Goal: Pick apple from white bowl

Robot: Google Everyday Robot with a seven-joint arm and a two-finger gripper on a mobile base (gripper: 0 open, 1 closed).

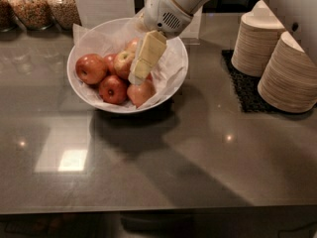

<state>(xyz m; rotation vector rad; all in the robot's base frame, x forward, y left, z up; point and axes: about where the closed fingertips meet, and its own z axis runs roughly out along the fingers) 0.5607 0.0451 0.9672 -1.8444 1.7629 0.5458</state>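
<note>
The white bowl [171, 81], lined with crinkled paper, stands on the dark counter at centre left and holds several apples. The apple [122, 63], red streaked over yellow, lies in the middle of the bowl. Deep red apples [90, 68] lie to its left and in front of it. A paler peach apple [142, 94] lies at the front right. My gripper [139, 75] reaches down into the bowl from the upper right. It is just to the right of the streaked apple and above the peach one, and hides part of the apples behind it.
Two stacks of beige disposable bowls [291, 76] stand on a black mat [246, 89] at the right. Glass jars [30, 6] of cereal stand at the back left. A white card [103, 1] stands behind the bowl. The counter's front edge [158, 209] runs along the bottom.
</note>
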